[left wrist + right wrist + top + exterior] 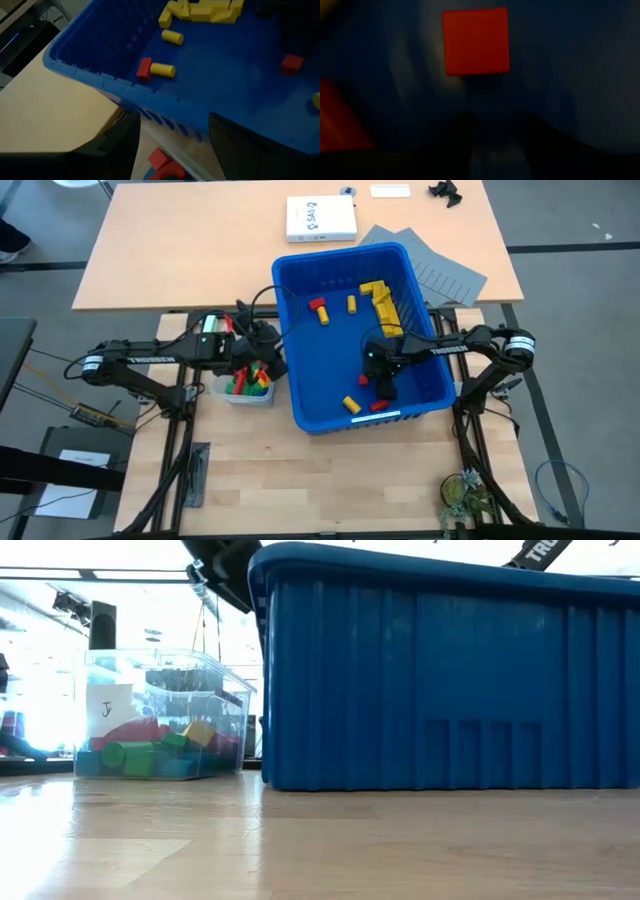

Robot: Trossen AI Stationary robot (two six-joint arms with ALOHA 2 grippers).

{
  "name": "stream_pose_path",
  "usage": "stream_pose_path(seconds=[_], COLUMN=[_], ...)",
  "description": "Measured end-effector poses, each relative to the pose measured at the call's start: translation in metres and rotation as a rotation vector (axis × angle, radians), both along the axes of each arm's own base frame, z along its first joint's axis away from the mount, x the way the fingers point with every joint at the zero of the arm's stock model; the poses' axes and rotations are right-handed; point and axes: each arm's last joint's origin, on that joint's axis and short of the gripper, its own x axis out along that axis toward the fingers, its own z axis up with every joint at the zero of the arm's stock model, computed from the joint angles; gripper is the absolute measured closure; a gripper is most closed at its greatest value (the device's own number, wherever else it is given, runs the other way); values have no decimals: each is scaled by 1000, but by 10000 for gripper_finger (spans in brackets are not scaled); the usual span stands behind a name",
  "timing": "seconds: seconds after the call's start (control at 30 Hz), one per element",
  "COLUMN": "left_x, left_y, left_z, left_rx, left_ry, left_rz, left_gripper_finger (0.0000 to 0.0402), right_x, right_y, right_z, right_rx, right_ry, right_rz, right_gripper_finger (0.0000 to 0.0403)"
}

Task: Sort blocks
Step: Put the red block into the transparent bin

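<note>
Right end effector low inside blue bin, fingers part-spread, nothing gripped; red block just ahead on bin floor. Step, by my reading: pick approach. Next: centre fingers over block, close.

Left end effector holds empty, fingers apart, above clear tub with mixed blocks. Yellow blocks remain in bin.

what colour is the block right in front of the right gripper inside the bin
Red. The block shows as a plain red square face, best in the right wrist view, just ahead of the right gripper.
</note>
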Motion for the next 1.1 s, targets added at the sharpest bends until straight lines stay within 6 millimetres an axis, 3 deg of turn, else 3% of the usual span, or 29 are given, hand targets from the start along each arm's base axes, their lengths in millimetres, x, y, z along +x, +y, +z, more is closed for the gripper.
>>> stream_pose_path(seconds=[0.2,0.47,0.67,0.83,0.97,1.1], left_x=[2,3,13,22,28,35], left_y=[0,0,-2,-7,-21,-44], left_z=[2,3,6,9,17,23], left_rx=[1,2,-74,-173,-288,-276], left_ry=[-31,-53,-135,-204,-295,-270], left_rz=[-4,-4,-98,-269,-488,-606], left_gripper_finger=[161,161,161,161,161,161], right_x=[2,-6,-27,-48,-65,-81], right_y=[0,2,11,24,45,73], right_z=[12,83,118,146,178,197], right_rx=[9,-61,-48,15,148,218], right_ry=[-60,-269,-415,-517,-572,-535], right_rz=[13,34,9,66,133,261], right_gripper_finger=[390,399,361,294,229,177])
